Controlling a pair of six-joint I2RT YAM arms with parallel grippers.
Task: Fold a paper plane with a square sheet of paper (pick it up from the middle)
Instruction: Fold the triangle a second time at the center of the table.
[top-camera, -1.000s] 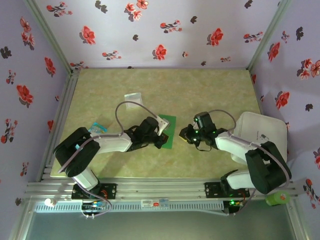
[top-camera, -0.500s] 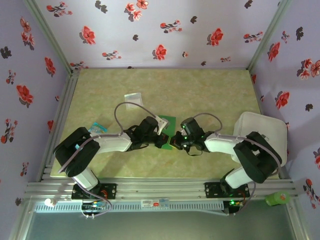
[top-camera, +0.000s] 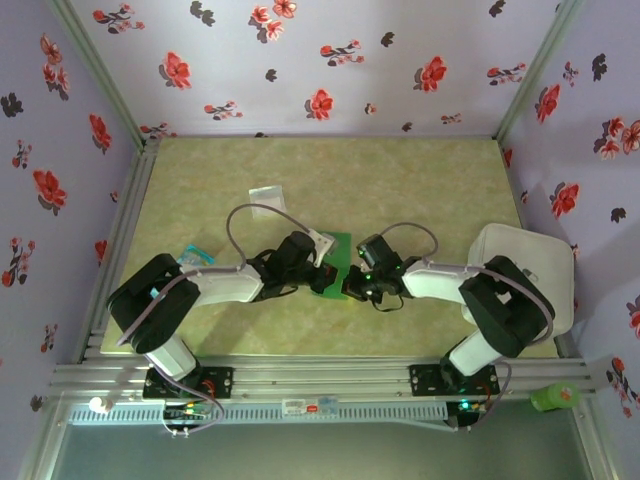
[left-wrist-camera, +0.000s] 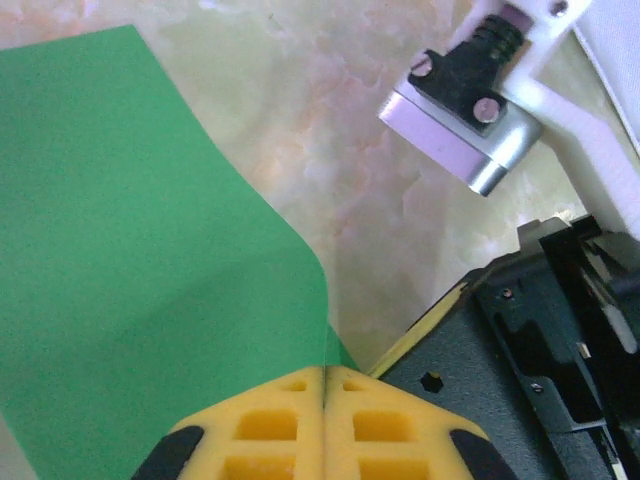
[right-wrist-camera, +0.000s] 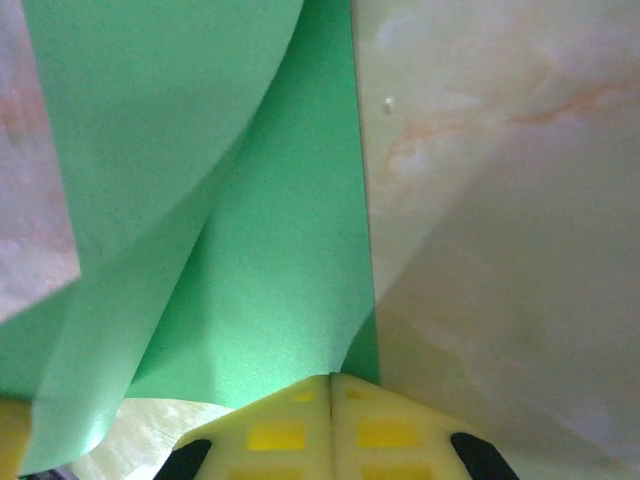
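The square sheet of paper (top-camera: 337, 250), bright green, lies in the middle of the table (top-camera: 420, 180), one side curling upward, probably to start a fold. The left claw (left-wrist-camera: 325, 372), pressed together, pinches its edge. The right claw (right-wrist-camera: 331, 378), facing it, presses its shut tips on the sheet near a corner, apparently steadying it.

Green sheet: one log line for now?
left gripper: shut on green sheet | right gripper: shut, pressing down on green sheet | shape: curled, one side lifted off table
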